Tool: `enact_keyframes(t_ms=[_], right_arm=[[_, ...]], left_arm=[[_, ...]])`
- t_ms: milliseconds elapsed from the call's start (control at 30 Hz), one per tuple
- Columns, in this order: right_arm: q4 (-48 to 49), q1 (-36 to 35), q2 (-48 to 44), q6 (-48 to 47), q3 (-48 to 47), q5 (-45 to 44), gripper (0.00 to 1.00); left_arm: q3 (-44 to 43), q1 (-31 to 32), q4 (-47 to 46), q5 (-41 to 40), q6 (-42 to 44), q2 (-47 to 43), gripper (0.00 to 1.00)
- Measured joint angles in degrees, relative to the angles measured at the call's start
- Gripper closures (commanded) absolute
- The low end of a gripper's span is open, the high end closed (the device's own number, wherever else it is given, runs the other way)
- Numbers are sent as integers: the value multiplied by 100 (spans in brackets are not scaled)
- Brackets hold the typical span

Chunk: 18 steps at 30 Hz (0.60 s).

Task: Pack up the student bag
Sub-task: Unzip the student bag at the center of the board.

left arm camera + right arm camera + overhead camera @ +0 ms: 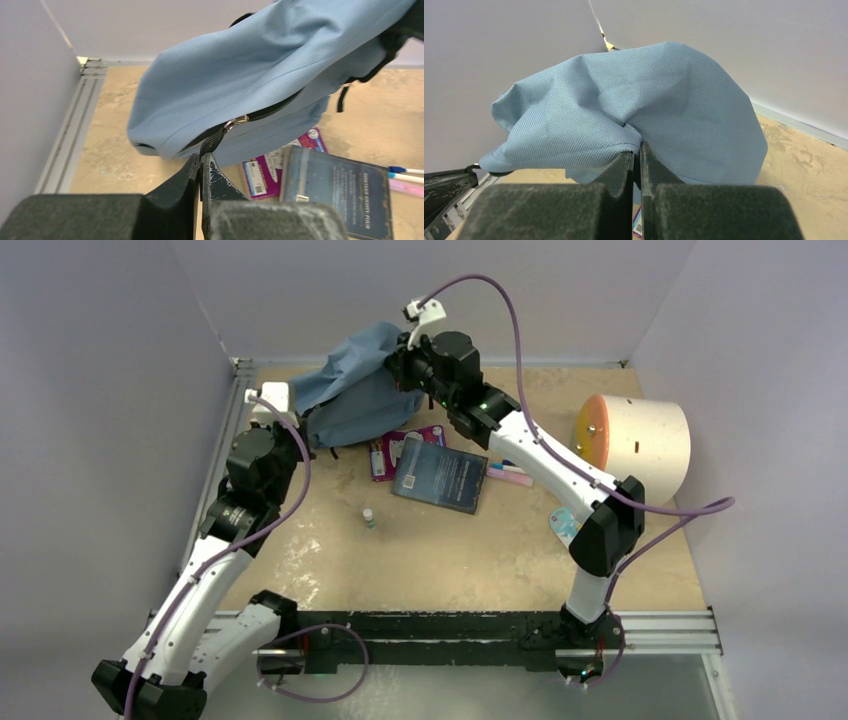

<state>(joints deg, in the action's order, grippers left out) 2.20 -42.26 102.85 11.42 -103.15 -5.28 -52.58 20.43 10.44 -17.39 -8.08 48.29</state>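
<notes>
Zipper-opening step, apparently: student bag (350, 390) raised over the table (450, 560) far-left, right fingers (618, 169) clamped on its fabric, left fingers (220, 181) clamped on the zipper pull (215, 139); next, draw it along the track

Robot lab test cell: plain grey partition walls (100, 390), aluminium rail frame (660, 625), scuffed tabletop (450, 560).

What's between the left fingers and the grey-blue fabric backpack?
A short black webbing pull tab, pinched by the shut left gripper, stretches to a small metal ring on the dark zipper of the soft grey-blue fabric backpack. The left wrist view shows it.
</notes>
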Motion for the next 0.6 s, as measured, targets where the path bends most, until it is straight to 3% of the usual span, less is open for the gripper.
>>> enact_keyframes(t_ms=[300,600], right_arm=[[-162,107,81,166,-192,-151,100],[-238,175,90,275,-249,-166,100]], left_arm=[[66,-105,271,-452,170,26,100],[393,-776,444,31,-52,494,100]])
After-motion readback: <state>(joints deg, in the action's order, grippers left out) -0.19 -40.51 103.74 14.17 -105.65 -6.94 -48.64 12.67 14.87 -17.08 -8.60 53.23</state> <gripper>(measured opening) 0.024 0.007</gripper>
